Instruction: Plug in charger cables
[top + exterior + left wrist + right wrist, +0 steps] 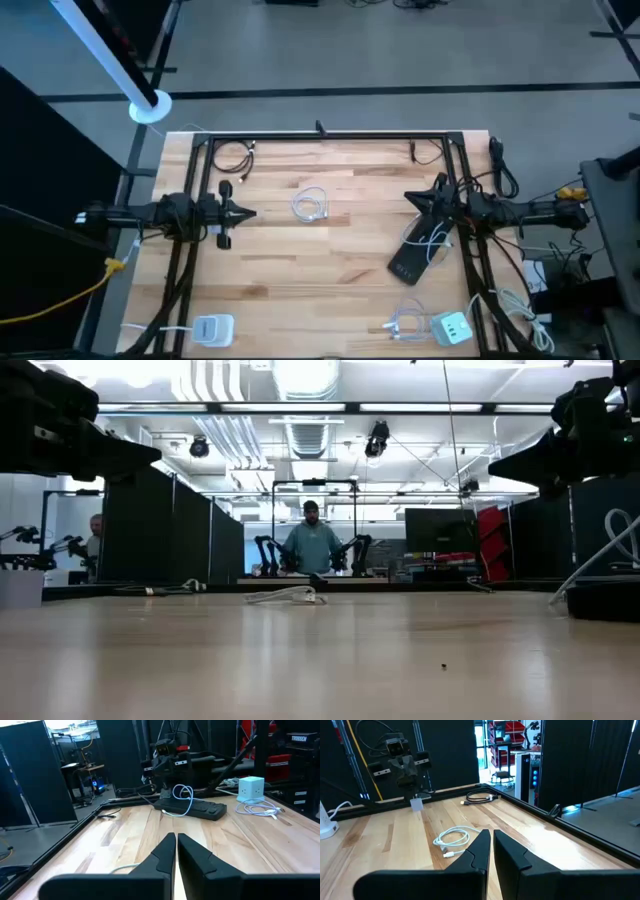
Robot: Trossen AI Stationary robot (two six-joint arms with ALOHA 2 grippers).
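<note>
charger cables (311, 205): white, looped | black coil (232, 157) at rear

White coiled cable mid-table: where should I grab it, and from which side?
Take the white cable across its bunched loops, coming straight down from above. It lies flat and loose on the table, with nothing touching it. Its plug ends look too small for a sure pinch. The shut left gripper seems nearest.
</note>
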